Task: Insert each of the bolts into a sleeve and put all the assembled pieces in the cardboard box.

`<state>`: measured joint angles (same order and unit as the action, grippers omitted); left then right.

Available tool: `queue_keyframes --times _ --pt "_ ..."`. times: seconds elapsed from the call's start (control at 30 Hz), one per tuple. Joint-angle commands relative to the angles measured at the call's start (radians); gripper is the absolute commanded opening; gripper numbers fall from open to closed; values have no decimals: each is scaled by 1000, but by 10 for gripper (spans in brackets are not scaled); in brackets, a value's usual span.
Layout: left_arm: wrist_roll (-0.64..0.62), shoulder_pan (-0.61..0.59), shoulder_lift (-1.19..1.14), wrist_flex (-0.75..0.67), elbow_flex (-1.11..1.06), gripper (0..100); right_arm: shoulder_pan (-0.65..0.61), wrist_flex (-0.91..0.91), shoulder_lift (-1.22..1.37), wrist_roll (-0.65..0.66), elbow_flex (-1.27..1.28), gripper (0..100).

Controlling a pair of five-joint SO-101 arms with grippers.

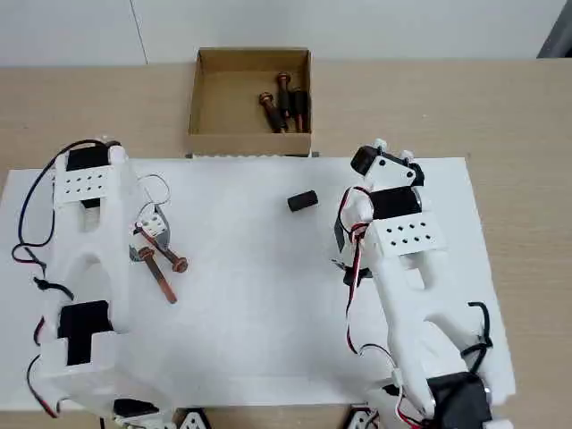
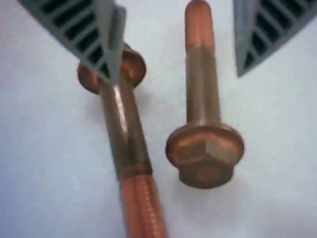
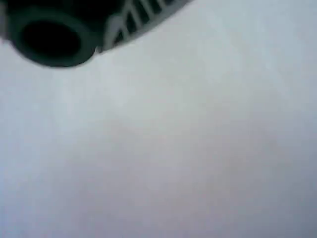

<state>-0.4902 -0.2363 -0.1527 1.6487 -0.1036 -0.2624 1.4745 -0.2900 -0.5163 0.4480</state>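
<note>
The left tool (image 2: 178,74) stands wide open over two copper bolts (image 2: 203,99) that lie on the white sheet (image 1: 250,304) on the table. It holds nothing, and one finger (image 2: 99,34) covers part of a bolt head. Behind the sheet, the cardboard box (image 1: 193,98) contains assembled pieces (image 1: 284,103). A black sleeve (image 1: 303,201) lies near the right tool (image 1: 342,239). Whether that tool is open, I cannot tell.

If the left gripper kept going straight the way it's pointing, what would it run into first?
Probably the head of a bolt: one finger of the open left gripper lines up with it, while a second bolt lies between the fingers. Depth is unclear.
</note>
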Motion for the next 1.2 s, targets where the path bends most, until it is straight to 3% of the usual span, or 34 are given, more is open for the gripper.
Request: queue_keyframes --times 0.0,0.87,1.1,1.17 --pt "-6 -3 5 -23 28 151 10 -16 -38 0 -8 2" --pt "-6 -64 -118 -49 28 150 10 -38 -30 0 -6 2" --pt "-6 -64 -192 -52 28 8 4 -59 -30 0 -6 2" --pt "-6 -64 -218 -46 30 7 7 -59 -30 0 -6 2"
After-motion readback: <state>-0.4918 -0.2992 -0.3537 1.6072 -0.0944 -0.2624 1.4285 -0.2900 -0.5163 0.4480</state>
